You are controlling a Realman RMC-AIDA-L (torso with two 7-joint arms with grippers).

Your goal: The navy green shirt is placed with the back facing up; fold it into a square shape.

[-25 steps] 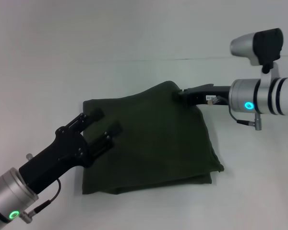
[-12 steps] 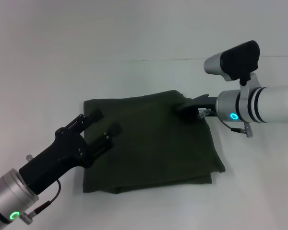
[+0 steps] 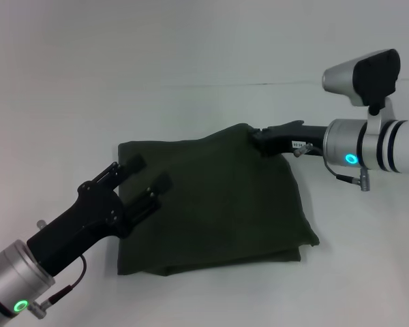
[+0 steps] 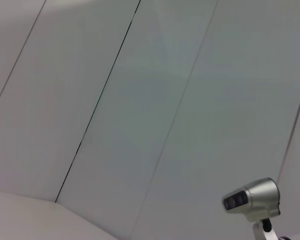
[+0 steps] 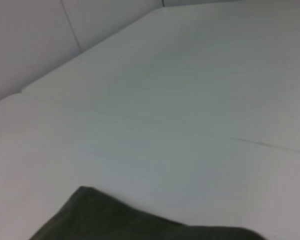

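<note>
The navy green shirt (image 3: pixel 218 204) lies folded into a rough square on the white table (image 3: pixel 191 61). My right gripper (image 3: pixel 259 139) reaches in from the right and is shut on the shirt's far right corner, which stands slightly raised. In the right wrist view, a dark edge of the shirt (image 5: pixel 115 220) shows low in the picture. My left gripper (image 3: pixel 150 172) hovers over the shirt's left edge, open, with nothing between its fingers.
Bare white table surrounds the shirt on all sides, and a thin seam (image 3: pixel 191 85) runs across the table behind it. The left wrist view shows only panelled wall, a bit of white table and the right arm's silver camera (image 4: pixel 251 199).
The right gripper dipped left and down with the shirt corner, then pulled back right and up, lifting the corner again. The left arm has not moved.
</note>
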